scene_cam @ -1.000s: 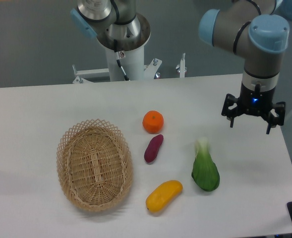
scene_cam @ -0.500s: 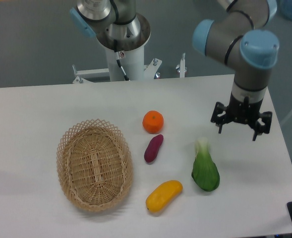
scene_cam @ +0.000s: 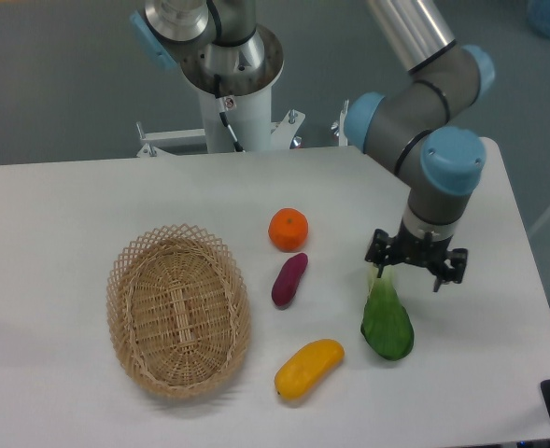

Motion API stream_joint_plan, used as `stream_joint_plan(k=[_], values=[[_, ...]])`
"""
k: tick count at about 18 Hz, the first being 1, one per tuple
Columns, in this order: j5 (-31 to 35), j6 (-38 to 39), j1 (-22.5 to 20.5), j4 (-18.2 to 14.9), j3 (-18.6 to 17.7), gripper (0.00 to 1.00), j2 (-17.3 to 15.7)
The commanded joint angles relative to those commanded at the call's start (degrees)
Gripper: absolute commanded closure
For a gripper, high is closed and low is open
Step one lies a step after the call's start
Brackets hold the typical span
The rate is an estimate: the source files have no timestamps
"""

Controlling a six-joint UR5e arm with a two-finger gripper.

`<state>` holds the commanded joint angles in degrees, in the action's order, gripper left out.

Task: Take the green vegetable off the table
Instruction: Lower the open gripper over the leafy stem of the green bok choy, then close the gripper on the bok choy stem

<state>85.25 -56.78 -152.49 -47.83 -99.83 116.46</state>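
- Over the last second the gripper (scene_cam: 415, 269) has swung in from well to the right of the green vegetable (scene_cam: 387, 322) and dropped lower, so it now hangs directly over the pale stem end.
- That puts it in line for a descent; the grasp itself is not yet made.
- Its jaws stand spread apart, holding nothing.
- The green vegetable lies on the table (scene_cam: 60, 215), stem pointing away from the camera.
- The stem tip is partly covered by the gripper, so any contact is hard to judge.
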Motion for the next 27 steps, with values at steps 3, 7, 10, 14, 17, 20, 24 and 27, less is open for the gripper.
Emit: stream_joint_plan(k=[3,7,10,14,17,20,24,27], values=[[0.26,0.0,0.09,2.04,-2.48,0.0,-0.44],[0.7,1.22,0.18,1.95,-2.22,0.0,0.35],[0.79,2.81,0.18,3.7,-1.78,0.0,1.31],[1.85,3.51,0.18,3.89,-1.95,0.0,1.76],[1.93,4.48,0.18,3.97,-1.95,0.09,2.2],[1.85,4.75,0.18,3.97,-2.04,0.3,2.2],[1.85,4.57,0.18,3.97,-1.78,0.59,2.02],[1.85,4.57,0.18,3.97,-1.77,0.66,1.67]])
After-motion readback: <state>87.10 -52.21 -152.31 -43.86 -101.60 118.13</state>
